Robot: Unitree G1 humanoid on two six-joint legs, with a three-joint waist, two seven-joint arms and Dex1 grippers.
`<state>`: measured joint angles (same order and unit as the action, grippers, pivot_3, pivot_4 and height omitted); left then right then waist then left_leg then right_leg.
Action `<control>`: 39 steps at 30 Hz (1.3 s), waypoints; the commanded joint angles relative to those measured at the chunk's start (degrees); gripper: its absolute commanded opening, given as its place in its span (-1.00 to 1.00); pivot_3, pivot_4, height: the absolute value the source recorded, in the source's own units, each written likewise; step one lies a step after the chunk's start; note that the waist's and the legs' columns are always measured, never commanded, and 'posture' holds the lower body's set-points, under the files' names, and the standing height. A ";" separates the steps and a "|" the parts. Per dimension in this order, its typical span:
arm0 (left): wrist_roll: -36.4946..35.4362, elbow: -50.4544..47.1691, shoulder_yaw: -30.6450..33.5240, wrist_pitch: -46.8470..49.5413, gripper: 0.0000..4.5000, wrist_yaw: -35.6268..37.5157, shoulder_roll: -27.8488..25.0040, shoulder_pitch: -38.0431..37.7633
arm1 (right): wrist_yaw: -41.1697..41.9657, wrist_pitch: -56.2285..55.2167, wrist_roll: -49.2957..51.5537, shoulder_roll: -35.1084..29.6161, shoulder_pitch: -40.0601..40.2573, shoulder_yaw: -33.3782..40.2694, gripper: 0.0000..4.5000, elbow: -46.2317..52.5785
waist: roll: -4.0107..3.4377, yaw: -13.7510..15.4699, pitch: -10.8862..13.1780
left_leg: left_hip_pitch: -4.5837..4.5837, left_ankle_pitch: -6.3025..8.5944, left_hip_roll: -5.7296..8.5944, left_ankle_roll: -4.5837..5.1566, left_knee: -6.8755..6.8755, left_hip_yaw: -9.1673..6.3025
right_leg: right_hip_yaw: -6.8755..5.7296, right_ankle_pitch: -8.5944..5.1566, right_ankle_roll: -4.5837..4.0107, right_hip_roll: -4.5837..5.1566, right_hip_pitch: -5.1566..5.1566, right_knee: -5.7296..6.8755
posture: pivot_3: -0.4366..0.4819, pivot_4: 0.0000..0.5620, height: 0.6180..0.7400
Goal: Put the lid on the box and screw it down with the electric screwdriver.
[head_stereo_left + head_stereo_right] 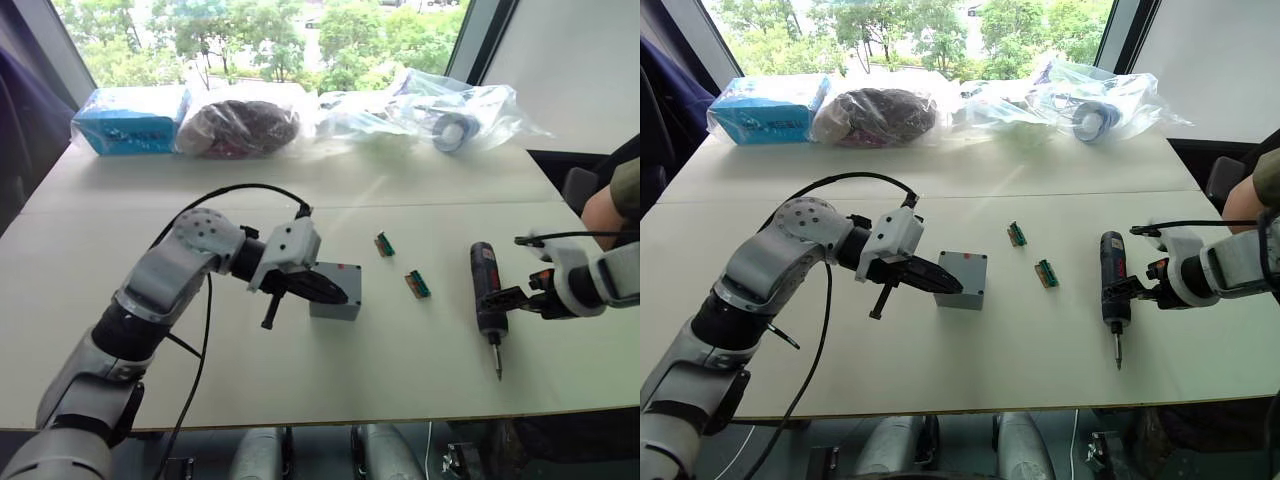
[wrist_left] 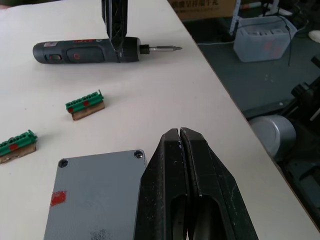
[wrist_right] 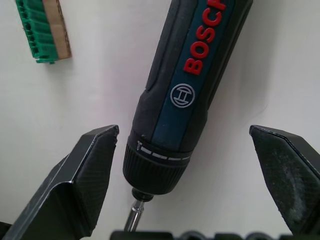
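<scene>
Box (image 1: pixel 962 279), lid (image 2: pixel 92 197) fitted on top, is set mid-table under the left gripper (image 2: pixel 180 136), jaws pressed together. Screwdriver (image 1: pixel 488 291) is laid flat to the right, straddled by the right gripper (image 3: pixel 187 150), jaws spread.

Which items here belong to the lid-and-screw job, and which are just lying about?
Job: box; lid on it; electric screwdriver, flanked by the open right gripper; shut left gripper at the lid's edge.
Lying about: two green terminal blocks; blue carton; plastic bags by the window.
</scene>
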<state>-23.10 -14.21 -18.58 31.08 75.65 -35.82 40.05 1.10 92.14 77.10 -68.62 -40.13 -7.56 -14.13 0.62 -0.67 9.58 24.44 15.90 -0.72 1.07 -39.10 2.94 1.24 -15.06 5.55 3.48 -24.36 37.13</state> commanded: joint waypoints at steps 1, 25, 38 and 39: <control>-1.00 -2.56 2.12 0.98 -1.00 -1.97 -0.32 -0.75 | 1.74 0.36 -3.52 0.90 -2.57 -1.82 0.97 -1.63 | 0.00 0.02 0.00 | 0.00 0.00 -0.01 0.00 0.00 -0.01 | 0.00 0.00 0.00 -0.01 0.00 0.00 | -0.05 -0.47 1.00; -2.61 -2.44 5.32 4.06 -1.00 -8.27 -1.22 -3.00 | 27.09 -7.98 -36.01 3.65 -14.49 -13.83 -0.21 -9.46 | 0.11 -0.03 -0.06 | -0.01 0.01 0.04 0.02 -0.07 0.04 | -0.01 0.01 0.00 0.04 0.05 -0.04 | -0.05 -0.47 1.00; -3.43 8.57 7.69 5.26 -1.00 -6.61 -1.63 -1.21 | 30.26 -40.70 -31.25 24.62 -12.52 25.09 -0.21 8.20 | -0.13 0.22 0.08 | 0.08 0.02 -0.20 0.03 0.23 0.05 | 0.03 0.07 0.11 -0.24 -0.20 -0.04 | -0.05 -0.47 1.00; -3.30 8.66 7.56 5.53 -1.00 -6.65 -1.64 -1.18 | 28.33 -40.24 -30.02 27.42 -10.25 26.22 -0.21 12.41 | -0.18 0.24 0.10 | 0.12 0.02 -0.21 0.03 0.14 0.02 | 0.01 0.07 0.11 -0.23 -0.20 -0.01 | -0.05 -0.47 1.00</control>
<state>-25.72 -4.77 -12.13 36.20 68.63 -37.07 38.38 32.72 54.13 44.12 -42.77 -51.37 13.14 -10.84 0.45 -0.43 9.68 24.59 15.92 -0.90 1.10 -39.00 2.97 1.25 -14.99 5.67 3.31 -24.57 37.18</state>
